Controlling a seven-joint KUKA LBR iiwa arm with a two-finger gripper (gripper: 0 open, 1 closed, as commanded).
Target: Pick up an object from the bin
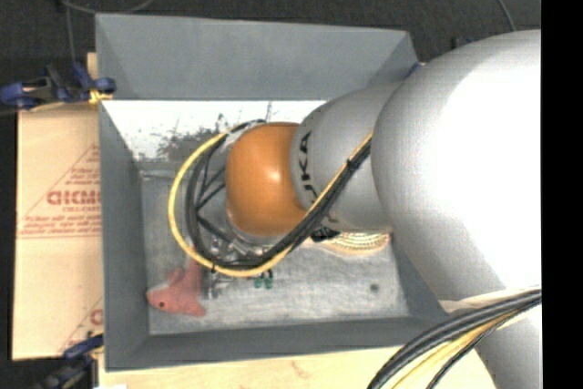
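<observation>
My gripper [217,267] reaches down into the front left part of the bin, mostly hidden under the arm's wrist. A soft pink-red thing [177,295], lumpy and flat, lies on the bin floor just left of and below the gripper, touching or nearly touching it. A small dark green piece [264,282] lies on the floor just right of the gripper.
A pale, ribbed round thing [361,243], like a roll, shows from under the arm at the bin's right. The arm with its orange cover and looped cables hangs over the bin's middle. The bin's left wall stands close to the pink thing.
</observation>
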